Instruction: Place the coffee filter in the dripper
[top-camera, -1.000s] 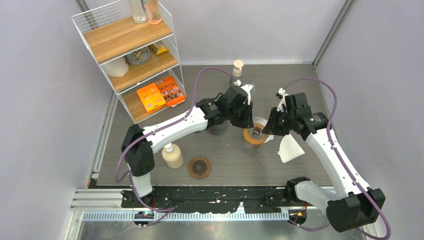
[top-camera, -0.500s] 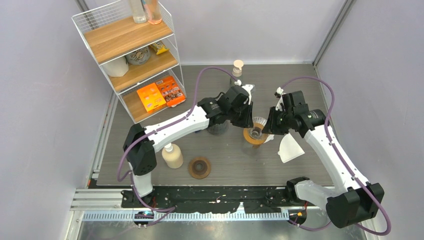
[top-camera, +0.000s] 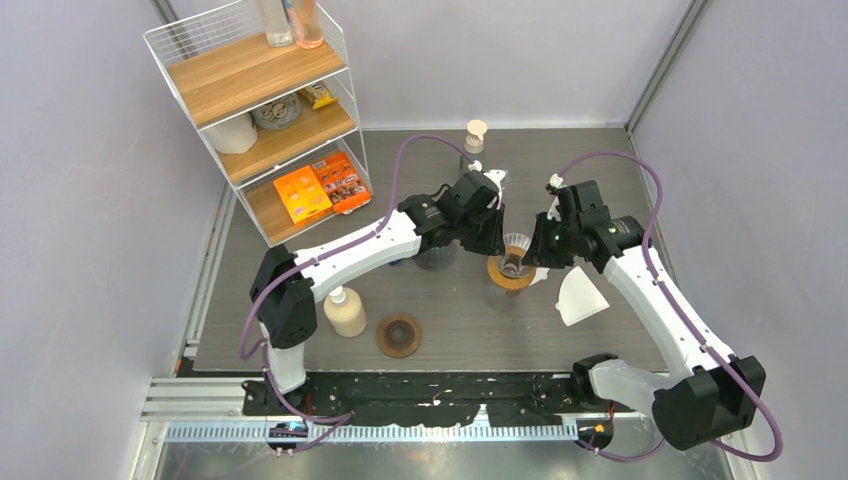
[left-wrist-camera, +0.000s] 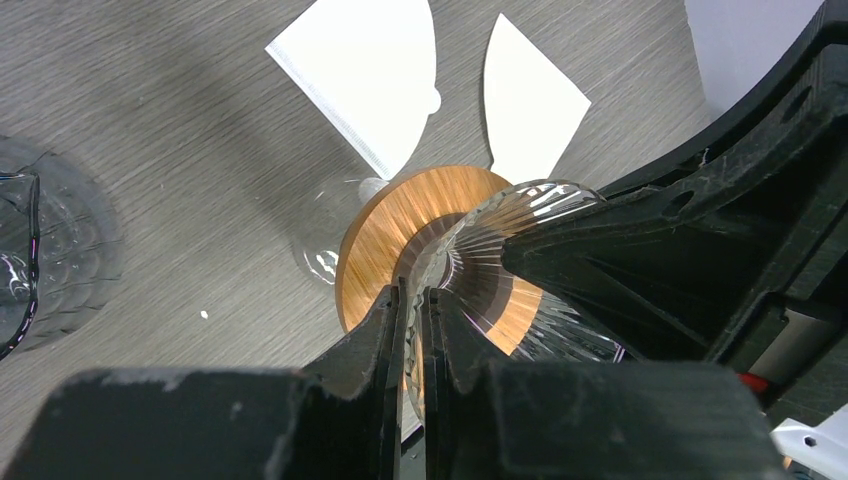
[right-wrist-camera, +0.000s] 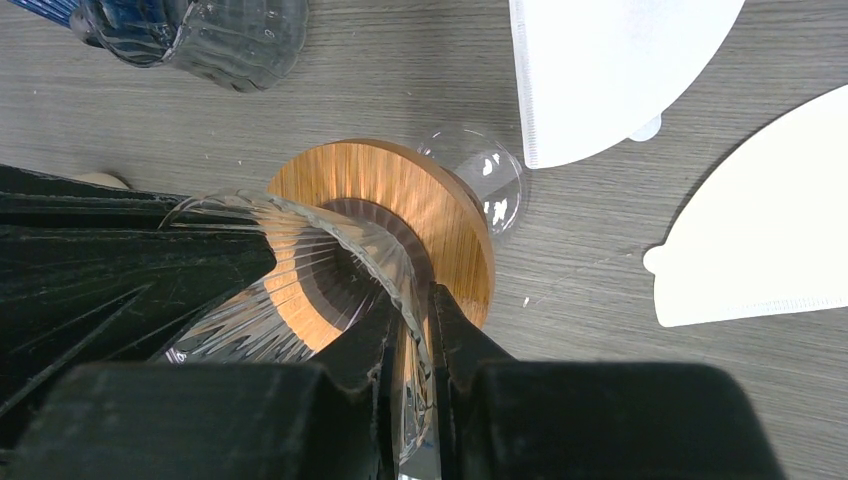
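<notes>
White shells and black joints were seen on left arm (top-camera: 350, 255) and right arm (top-camera: 665, 300); purple cables (top-camera: 428, 138) were looped alongside; black fingers (left-wrist-camera: 370, 350) were noted.

The table (top-camera: 460, 340) carries one glass dripper (top-camera: 510, 275) with a wooden collar, two white coffee filters (right-wrist-camera: 610, 70), two clear glass vessels (right-wrist-camera: 220, 35), one brown disc (top-camera: 400, 335) and two standing bottles: a capped bottle (top-camera: 475, 135) at the far edge and a cream bottle (top-camera: 345, 312) towards the near left corner. One wire rack (top-camera: 250, 80) at the far left corner has three wooden shelves, with two tall bottles (top-camera: 277, 25) on the top one and two orange boxes (top-camera: 302, 195) on the lowest. Two arms reach over the table, the left arm (top-camera: 350, 255) and the right arm (top-camera: 660, 300).
</notes>
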